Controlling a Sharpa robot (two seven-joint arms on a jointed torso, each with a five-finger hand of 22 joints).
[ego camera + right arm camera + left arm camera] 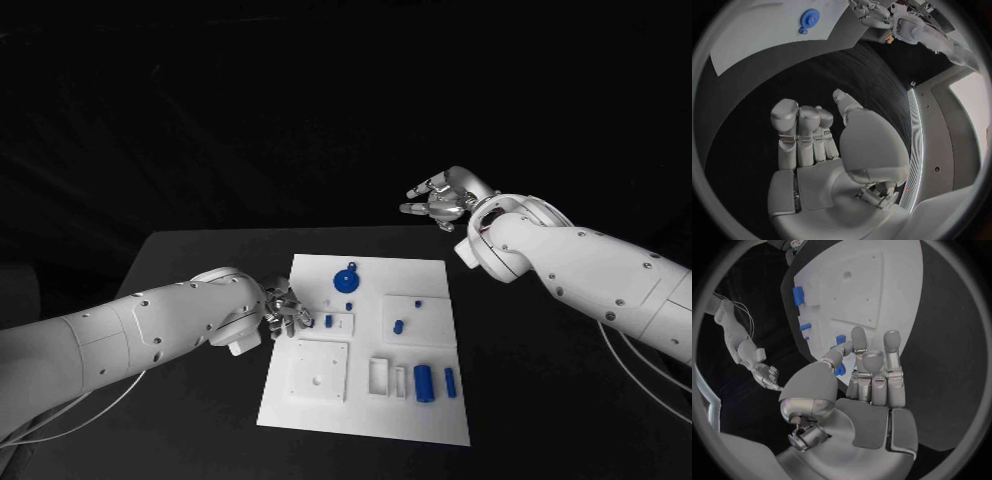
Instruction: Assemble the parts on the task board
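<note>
The white task board (368, 400) lies in the middle of the black table. On its far part sits a round blue part (346, 280), also seen as a disc (809, 20). Small blue pieces (397, 325) stand mid-board, and two longer blue parts (423, 383) lie near the front right. My left hand (284, 310) hovers at the board's left edge, fingers (892, 347) bent, most likely holding something; a small blue piece (839, 370) shows just beyond its thumb. My right hand (440, 197) is raised beyond the board's far right corner, loosely bent and holding nothing.
A square white plate (320, 370) with small holes sits in the board's front left, and slotted white blocks (382, 378) stand beside it. Bare black table (534, 350) lies right of the board. My right arm crosses above that side.
</note>
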